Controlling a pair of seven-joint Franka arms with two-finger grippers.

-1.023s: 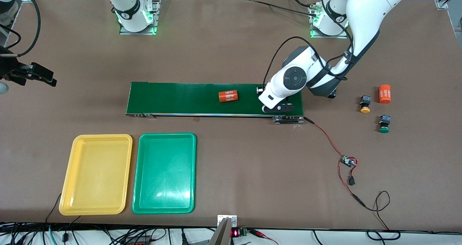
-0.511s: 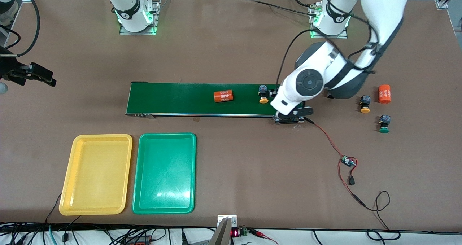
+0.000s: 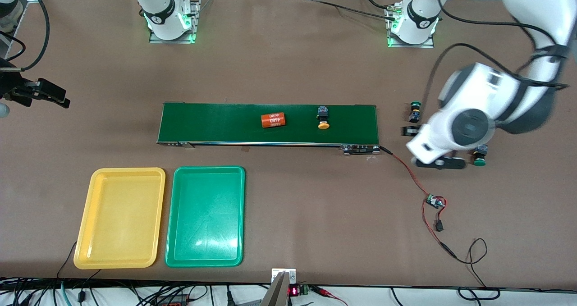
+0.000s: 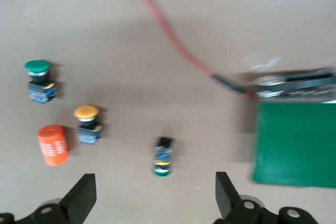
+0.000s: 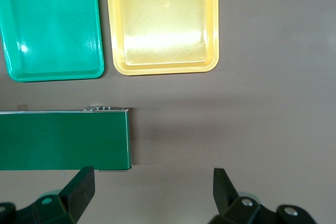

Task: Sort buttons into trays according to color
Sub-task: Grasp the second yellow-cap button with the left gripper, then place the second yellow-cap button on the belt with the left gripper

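Front view
Belt: we see the dark-green conveyor belt (image 3: 268, 124) mid-desk, with a yellow-capped button (image 3: 323, 118) lying on it beside an orange cylinder (image 3: 273, 120).
Trays: the yellow tray (image 3: 120, 218) and green tray (image 3: 205, 216) sit side by side near the desk's front edge, toward the right arm's end; both hold nothing.
Left gripper (image 3: 426, 147): we find it over the bare desk off the belt's end, toward the left arm's end, between a green-capped button (image 3: 414, 111) and another green-capped button (image 3: 480, 155).
Right gripper (image 3: 45, 93): it waits near the desk's edge at the right arm's end.

Left wrist view
Fingers (image 4: 83, 196): spread wide, holding nothing.
Buttons: we count two green-capped and one yellow-capped button (image 4: 88, 125) on the desk, the last just beside a second orange cylinder (image 4: 53, 145).

Right wrist view
Fingers (image 5: 80, 185): spread wide, empty, above bare desk, clear of the belt's end and both trays.
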